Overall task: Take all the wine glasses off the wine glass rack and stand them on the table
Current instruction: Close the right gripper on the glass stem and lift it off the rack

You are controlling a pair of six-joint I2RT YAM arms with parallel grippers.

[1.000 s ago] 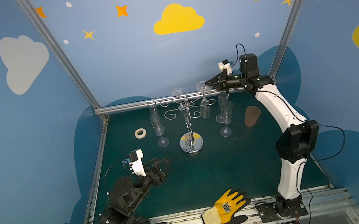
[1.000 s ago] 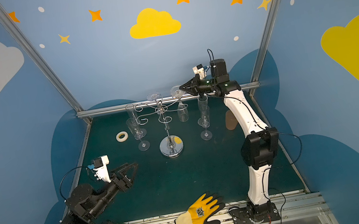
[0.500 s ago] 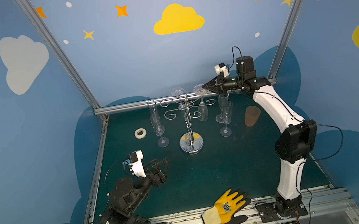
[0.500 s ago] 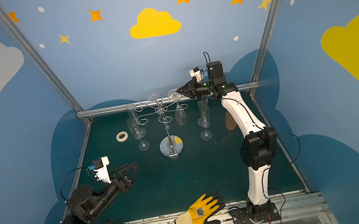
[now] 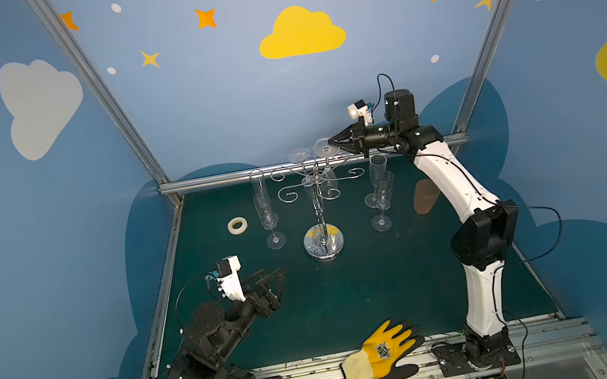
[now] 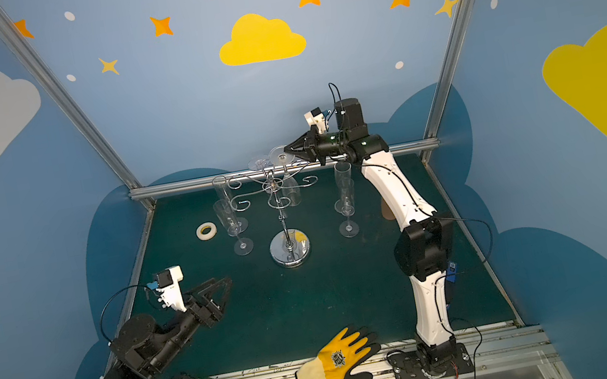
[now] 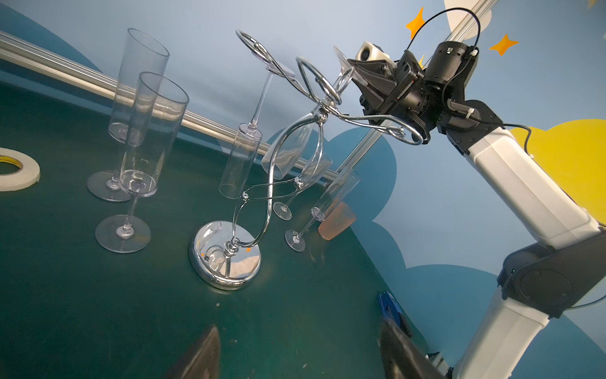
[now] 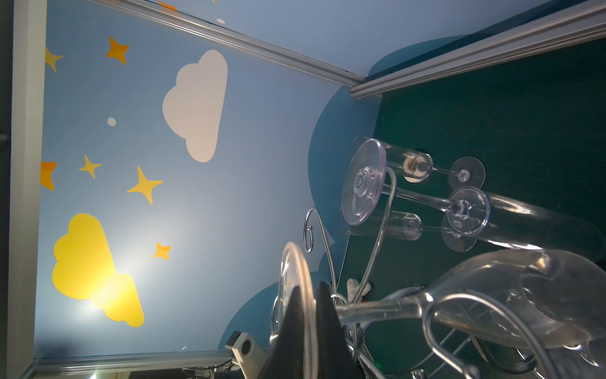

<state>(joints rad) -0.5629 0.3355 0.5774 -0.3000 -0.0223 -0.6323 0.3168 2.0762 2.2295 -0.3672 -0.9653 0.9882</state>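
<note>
Green desk [image 5: 355,299] under cloud-painted walls: at left, the left end effector [image 5: 277,283] hangs wide and empty. At centre, the wine glass rack [image 5: 324,242] carries the upside-down wine glass [image 5: 323,148], its foot pinched by the right end effector [image 5: 330,140]. The glass is gripped but apparently not yet lifted free.

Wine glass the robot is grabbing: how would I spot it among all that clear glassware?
Find the chrome wine glass rack mid-table. Two glasses hang upside down from its arms; the wine glass has the rounded bowl, unlike the straight flute, and the right pincer is shut on its foot.
</note>
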